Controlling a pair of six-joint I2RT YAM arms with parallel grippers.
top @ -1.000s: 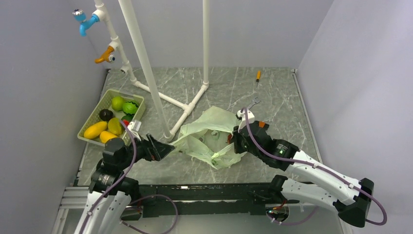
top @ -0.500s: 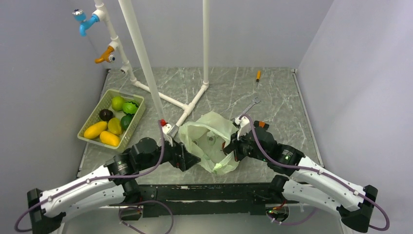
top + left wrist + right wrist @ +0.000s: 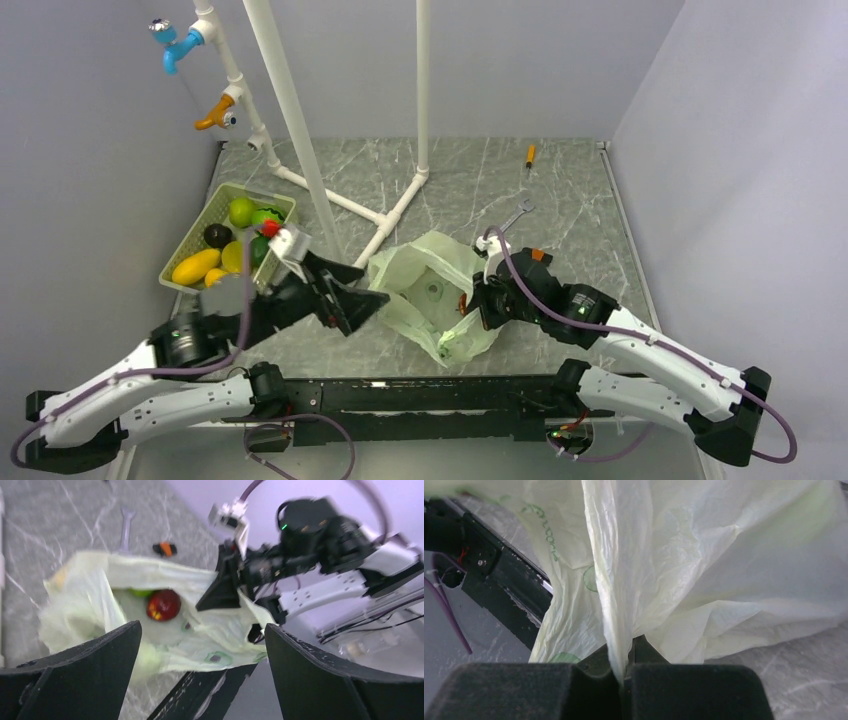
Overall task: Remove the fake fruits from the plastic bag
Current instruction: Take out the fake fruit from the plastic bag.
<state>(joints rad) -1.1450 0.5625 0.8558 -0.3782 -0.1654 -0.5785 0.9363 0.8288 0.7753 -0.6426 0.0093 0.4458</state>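
The pale-green plastic bag (image 3: pixel 430 290) lies crumpled at the table's front centre with its mouth held open. In the left wrist view the bag (image 3: pixel 125 580) holds a red fruit (image 3: pixel 163 605) and a green fruit (image 3: pixel 141 593). My right gripper (image 3: pixel 478 302) is shut on a fold of the bag's right rim; the right wrist view shows the film (image 3: pixel 624 580) pinched in the gripper (image 3: pixel 624 677). My left gripper (image 3: pixel 358 293) is open and empty, raised just left of the bag, its jaws (image 3: pixel 200 680) facing the bag's mouth.
A pale-green slotted basket (image 3: pixel 210 208) at the left holds yellow (image 3: pixel 195 266), green (image 3: pixel 241 211) and dark (image 3: pixel 218 235) fruits. A white pipe frame (image 3: pixel 300 140) stands behind the bag. A wrench (image 3: pixel 517 213) and an orange-handled screwdriver (image 3: pixel 530 154) lie further back.
My left gripper swung in towards the bag's near-left side, then rose and drew back a little to the left. The right gripper kept its hold while the bag's mouth opened wider.
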